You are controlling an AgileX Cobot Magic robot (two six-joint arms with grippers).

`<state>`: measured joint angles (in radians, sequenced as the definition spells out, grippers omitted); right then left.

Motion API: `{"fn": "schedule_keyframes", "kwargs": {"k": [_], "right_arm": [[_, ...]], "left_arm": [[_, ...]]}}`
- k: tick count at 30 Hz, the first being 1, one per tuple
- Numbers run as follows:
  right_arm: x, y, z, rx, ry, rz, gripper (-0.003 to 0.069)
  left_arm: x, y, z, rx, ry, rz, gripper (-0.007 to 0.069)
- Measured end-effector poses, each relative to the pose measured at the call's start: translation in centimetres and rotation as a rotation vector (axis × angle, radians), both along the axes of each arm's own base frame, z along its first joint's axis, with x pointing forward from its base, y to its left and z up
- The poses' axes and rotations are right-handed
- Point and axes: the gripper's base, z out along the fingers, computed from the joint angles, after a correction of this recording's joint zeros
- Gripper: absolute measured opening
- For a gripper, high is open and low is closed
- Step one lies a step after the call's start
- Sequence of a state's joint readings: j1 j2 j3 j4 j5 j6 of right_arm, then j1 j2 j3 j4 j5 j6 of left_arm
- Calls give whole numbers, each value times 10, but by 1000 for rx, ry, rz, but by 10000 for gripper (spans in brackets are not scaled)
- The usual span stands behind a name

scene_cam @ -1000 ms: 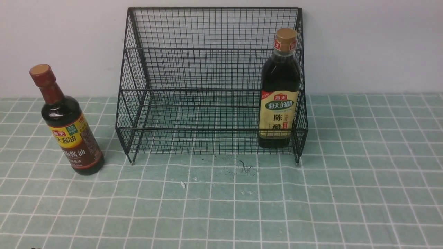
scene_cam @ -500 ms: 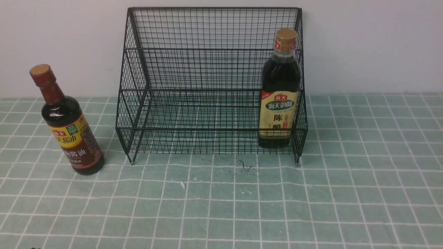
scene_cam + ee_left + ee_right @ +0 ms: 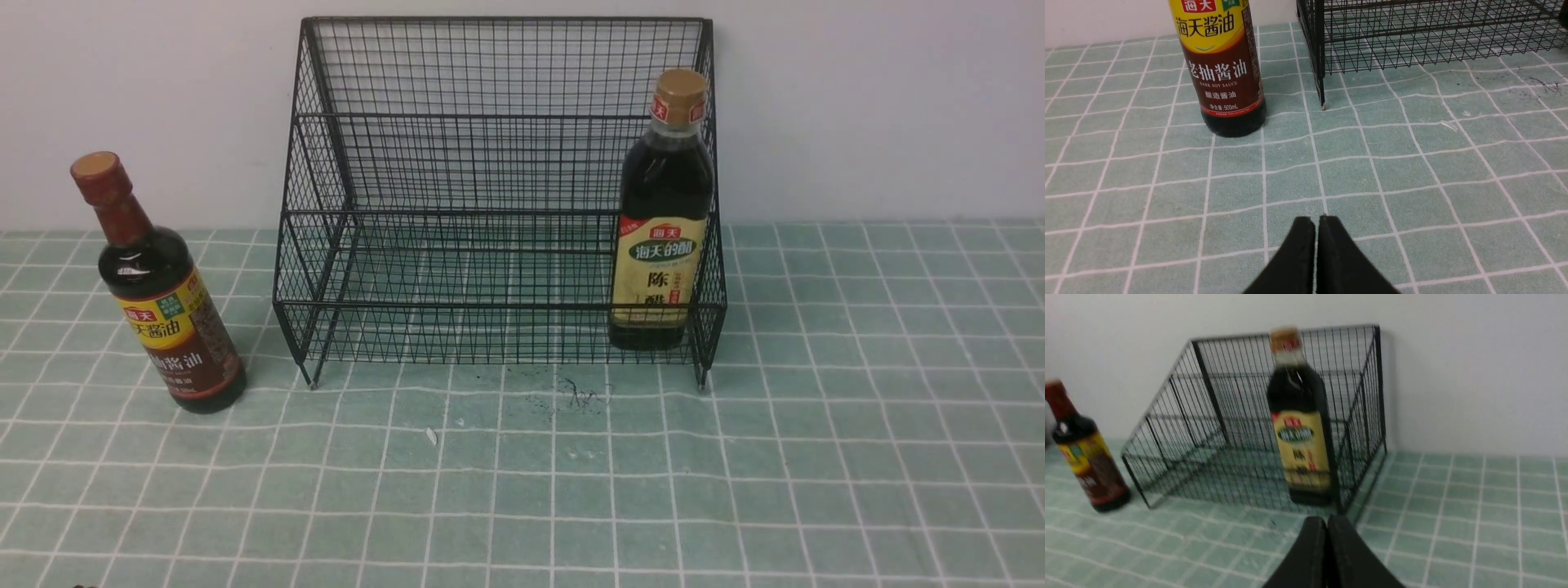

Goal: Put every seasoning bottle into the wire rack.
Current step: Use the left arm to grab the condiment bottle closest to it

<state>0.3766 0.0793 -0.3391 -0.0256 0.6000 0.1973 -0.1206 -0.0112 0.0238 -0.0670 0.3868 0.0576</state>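
Note:
A black wire rack (image 3: 500,114) stands against the wall. Inside its right end stands a gold-capped bottle (image 3: 661,212) with a beige label, its top tipped slightly right. A slim red-brown-capped bottle (image 3: 159,294) stands on the cloth left of the rack. Neither gripper shows in the front view. In the left wrist view my left gripper (image 3: 1316,220) is shut and empty, well short of the slim bottle (image 3: 1224,69) and the rack's corner leg (image 3: 1322,94). In the right wrist view my right gripper (image 3: 1326,521) is shut and empty, well back from the rack (image 3: 1216,416) and the gold-capped bottle (image 3: 1300,428).
A green checked cloth (image 3: 522,490) covers the table up to a white wall (image 3: 882,106). A dark scribble mark (image 3: 575,396) and a small white scrap (image 3: 431,436) lie in front of the rack.
The gold-capped bottle's top has shifted slightly right and down. The slim bottle and the rack have not moved.

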Motion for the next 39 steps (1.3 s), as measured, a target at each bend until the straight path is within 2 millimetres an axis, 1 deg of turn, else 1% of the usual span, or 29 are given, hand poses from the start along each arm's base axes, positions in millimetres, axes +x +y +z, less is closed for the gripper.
{"fn": "schedule_keyframes", "kwargs": {"k": [2, 6, 7, 8, 9, 10, 11, 13, 17, 19, 39], "right_arm": [[9, 1, -28, -87, 27, -18, -14], [18, 2, -69, -194, 21, -19, -14], [18, 2, -77, -206, 15, -20, -14], [19, 2, -78, -207, 5, -22, -14], [19, 1, -86, -200, -24, -47, -14], [18, -1, -89, -185, -43, -80, -14], [18, -1, -89, -181, -50, -87, -14], [18, -5, -88, -144, -73, -167, -14], [18, -12, -92, -118, -22, -295, -14], [18, -14, -93, -117, 3, -326, -14], [17, -15, -94, -133, 9, -338, -14]], "left_arm": [[0, 0, 0, 0, 0, 0, -6], [0, 0, 0, 0, 0, 0, -6], [0, 0, 0, 0, 0, 0, -6], [0, 0, 0, 0, 0, 0, -6], [0, 0, 0, 0, 0, 0, -6], [0, 0, 0, 0, 0, 0, -6], [0, 0, 0, 0, 0, 0, -6], [0, 0, 0, 0, 0, 0, -6], [0, 0, 0, 0, 0, 0, -6], [0, 0, 0, 0, 0, 0, -6], [0, 0, 0, 0, 0, 0, -6]]}}
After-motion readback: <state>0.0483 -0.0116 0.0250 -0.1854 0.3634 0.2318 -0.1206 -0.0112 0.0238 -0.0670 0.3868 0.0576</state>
